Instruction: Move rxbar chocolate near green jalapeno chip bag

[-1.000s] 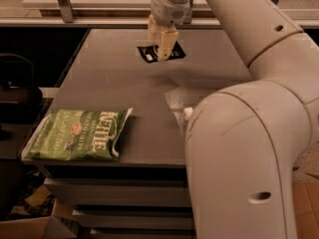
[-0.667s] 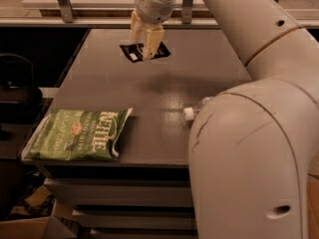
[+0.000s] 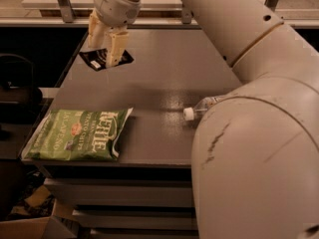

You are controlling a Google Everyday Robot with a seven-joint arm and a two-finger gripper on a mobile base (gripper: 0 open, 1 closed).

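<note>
The rxbar chocolate (image 3: 92, 60), a small flat black wrapper with white lettering, hangs between my gripper's fingers over the table's far left part. My gripper (image 3: 103, 55) is shut on it, one cream finger (image 3: 116, 46) on each side. The green jalapeno chip bag (image 3: 79, 134) lies flat at the table's front left corner, its left end overhanging the edge. The bar is well behind the bag, apart from it.
A clear water bottle (image 3: 200, 107) with a white cap lies on its side at the right of the grey table (image 3: 164, 73), partly hidden behind my arm. My arm's large links fill the right side. A cardboard box (image 3: 25, 228) sits on the floor at the lower left.
My gripper has moved left and slightly toward the front, carrying the rxbar chocolate with it. The chip bag and bottle have not moved.
</note>
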